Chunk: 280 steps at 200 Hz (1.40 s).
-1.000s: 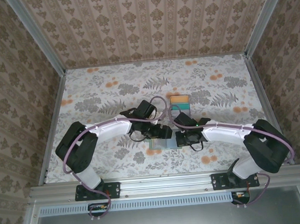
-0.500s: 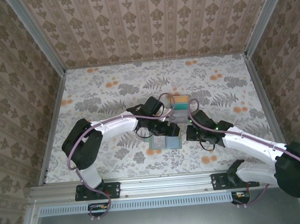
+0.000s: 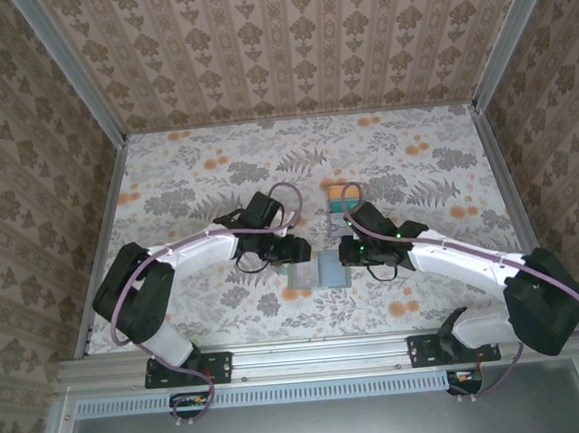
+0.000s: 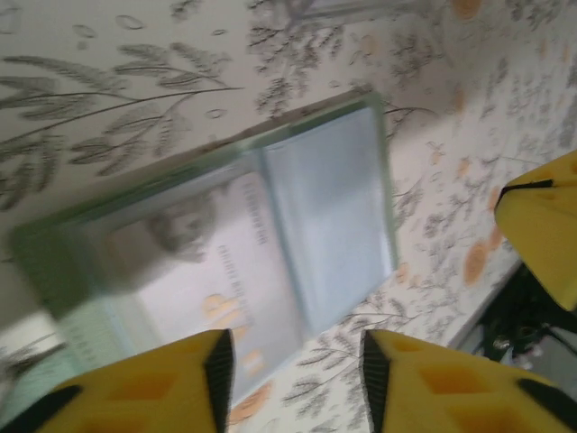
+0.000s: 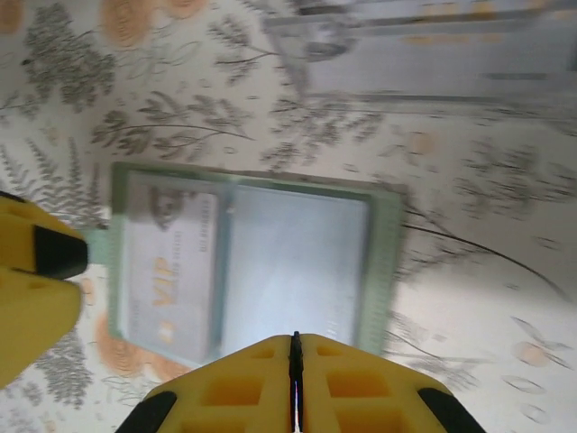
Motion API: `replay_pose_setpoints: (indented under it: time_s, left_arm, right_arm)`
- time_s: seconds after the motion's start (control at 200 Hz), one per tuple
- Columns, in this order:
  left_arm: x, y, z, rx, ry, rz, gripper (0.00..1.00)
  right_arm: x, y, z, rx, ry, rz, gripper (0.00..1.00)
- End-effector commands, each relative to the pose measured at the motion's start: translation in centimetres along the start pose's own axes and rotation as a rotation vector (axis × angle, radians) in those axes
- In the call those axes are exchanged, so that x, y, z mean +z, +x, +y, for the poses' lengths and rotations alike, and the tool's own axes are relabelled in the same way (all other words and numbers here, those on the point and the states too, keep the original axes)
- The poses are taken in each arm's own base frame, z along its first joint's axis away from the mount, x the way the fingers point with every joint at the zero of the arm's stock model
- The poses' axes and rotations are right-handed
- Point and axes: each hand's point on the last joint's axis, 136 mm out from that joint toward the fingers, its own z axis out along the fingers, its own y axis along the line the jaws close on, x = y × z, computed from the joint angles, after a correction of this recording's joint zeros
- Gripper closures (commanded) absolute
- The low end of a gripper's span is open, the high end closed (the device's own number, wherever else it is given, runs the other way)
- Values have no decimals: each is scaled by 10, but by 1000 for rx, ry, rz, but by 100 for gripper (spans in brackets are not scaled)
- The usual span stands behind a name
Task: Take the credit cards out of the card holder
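Open holder [image 3: 319, 272] lies flat on the floral table [image 3: 187, 184], toward the near edge, between the two grippers. A pale card [image 5: 171, 271] with orange "VIP" print sits in one pocket; the other half is bare grey-blue. The left gripper [image 4: 293, 361] is over the holder's card side, fingers spread, nothing between them. The right gripper [image 5: 295, 365] is over the bare side, fingers pressed together, empty. An orange-and-teal card stack [image 3: 345, 200] lies on the table just behind the holder.
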Motion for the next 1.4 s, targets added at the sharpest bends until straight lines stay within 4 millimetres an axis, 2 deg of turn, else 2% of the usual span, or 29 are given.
replay_pose_setpoints:
  time_s: [0.0,0.06,0.205,0.55,0.85,1.155,1.395]
  left_arm:
    - [1,7,12,-21,-33,6,75]
    - [3,9,15,-27,-42,13,86]
    - [9,12,24,-39,-63,30,89]
    - [18,20,40,-55,-100,68,92]
    - [20,26,47,-67,-121,80,94]
    - [14,27,43,-61,-119,72,94]
    - [20,32,46,-68,-117,92,94]
  right_arm:
    - [13,0,37,8,-151,54,87]
    - [22,2,42,26,-171,79,87]
    - [34,7,49,52,-202,126,86]
    - [54,18,47,86,-190,196,85]
    - [61,24,38,101,-155,224,84]
    - [67,29,35,106,-146,246,84]
    - [69,30,34,106,-143,248,83]
